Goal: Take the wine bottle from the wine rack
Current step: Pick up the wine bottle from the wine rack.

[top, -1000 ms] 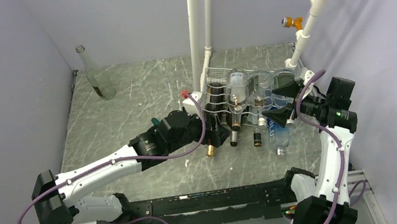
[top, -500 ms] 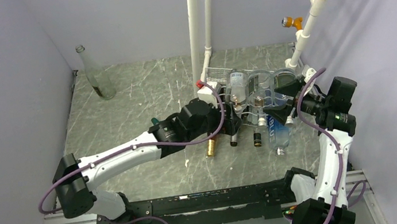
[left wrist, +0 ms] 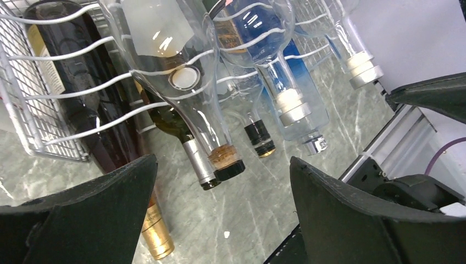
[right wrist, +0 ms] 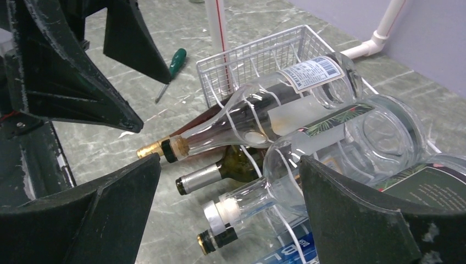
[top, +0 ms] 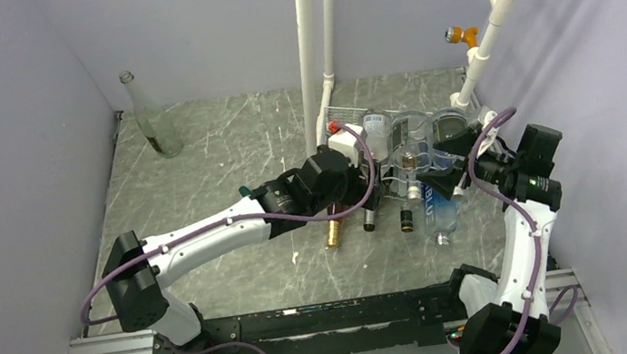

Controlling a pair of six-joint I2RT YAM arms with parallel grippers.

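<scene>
Corked clear wine bottle (left wrist: 192, 110) lies in the upper tier at the left end of the white wire wine rack (left wrist: 22, 118), neck toward the near side. Left gripper (left wrist: 220, 162): jaws spread wide, empty, just short of the neck. Right gripper (right wrist: 229, 159): jaws also spread, empty. Glass is probably heavy, rigid, slick and breakable, so the neck looks like the best hold.

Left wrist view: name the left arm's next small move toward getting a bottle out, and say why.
Probably ease the left gripper forward until its open jaws straddle the neck of the clear corked bottle, then close. That neck sits centred between the jaws but beyond them, nothing is gripped yet, and the bottle lies in the wine rack.
</scene>
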